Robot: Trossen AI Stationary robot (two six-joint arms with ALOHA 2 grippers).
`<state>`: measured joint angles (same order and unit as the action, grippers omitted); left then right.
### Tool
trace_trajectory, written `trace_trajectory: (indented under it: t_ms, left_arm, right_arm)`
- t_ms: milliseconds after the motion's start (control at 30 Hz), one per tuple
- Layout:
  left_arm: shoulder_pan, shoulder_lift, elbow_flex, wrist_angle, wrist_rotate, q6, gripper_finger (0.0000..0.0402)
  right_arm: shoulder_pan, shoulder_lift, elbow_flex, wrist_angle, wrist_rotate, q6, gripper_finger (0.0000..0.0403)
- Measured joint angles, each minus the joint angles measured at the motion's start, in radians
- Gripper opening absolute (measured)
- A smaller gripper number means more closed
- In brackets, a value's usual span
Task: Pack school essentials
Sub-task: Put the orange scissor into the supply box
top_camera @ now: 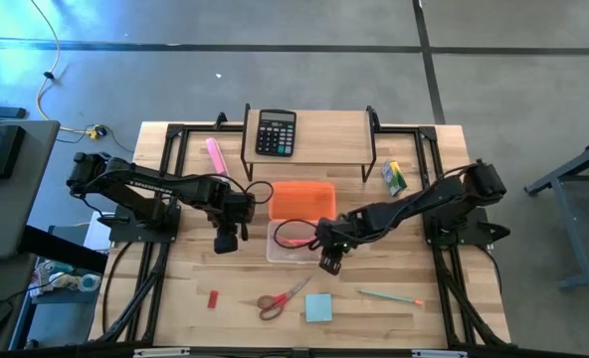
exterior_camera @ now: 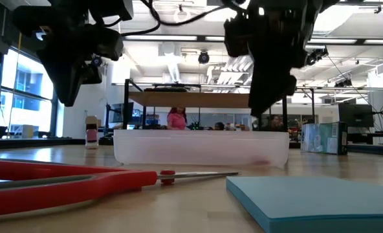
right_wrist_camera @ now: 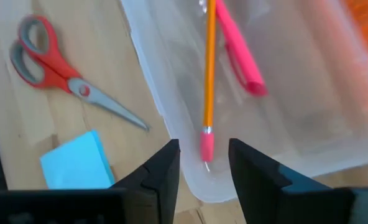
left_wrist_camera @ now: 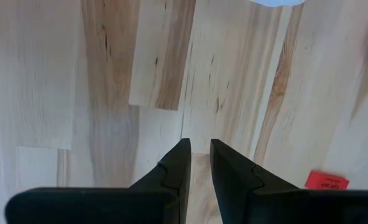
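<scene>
My right gripper (top_camera: 331,261) hangs over the near edge of the clear box (top_camera: 275,249), fingers apart with a small gap, holding nothing.

In the box lie an orange pencil (right_wrist_camera: 209,68) and a red pen (right_wrist_camera: 240,53), the pencil's end close to the wall. Scissors (top_camera: 283,296), blue pad (top_camera: 318,308) and red eraser (top_camera: 213,298) lie on free wood near the front edge. My left gripper (top_camera: 226,239) waits beside the box, fingers narrow, empty.
</scene>
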<state>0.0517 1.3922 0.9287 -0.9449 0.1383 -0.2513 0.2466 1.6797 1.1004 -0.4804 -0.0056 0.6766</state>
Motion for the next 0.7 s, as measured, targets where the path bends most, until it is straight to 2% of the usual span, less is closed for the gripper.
trace_trajectory:
  t_ms: [200,300,600,700]
  left_arm:
    - [0.0,0.0,0.0,-0.001,0.0,-0.033,0.0053]
    - [0.0,0.0,0.0,-0.003,0.0,-0.081,0.0067]
    - [0.0,0.0,0.0,-0.047,0.0,-0.222,0.0155]
    - [-0.006,0.0,0.0,-0.039,0.007,-0.299,0.0172]
  right_arm:
    - [0.0,-0.079,0.0,-0.04,0.037,0.059,0.0129]
    - [0.005,-0.116,0.0,-0.074,0.063,0.092,0.0128]
    - [0.017,-0.216,0.0,-0.204,0.149,0.167,0.0128]
    - [0.015,-0.252,0.0,-0.251,0.182,0.208,0.0128]
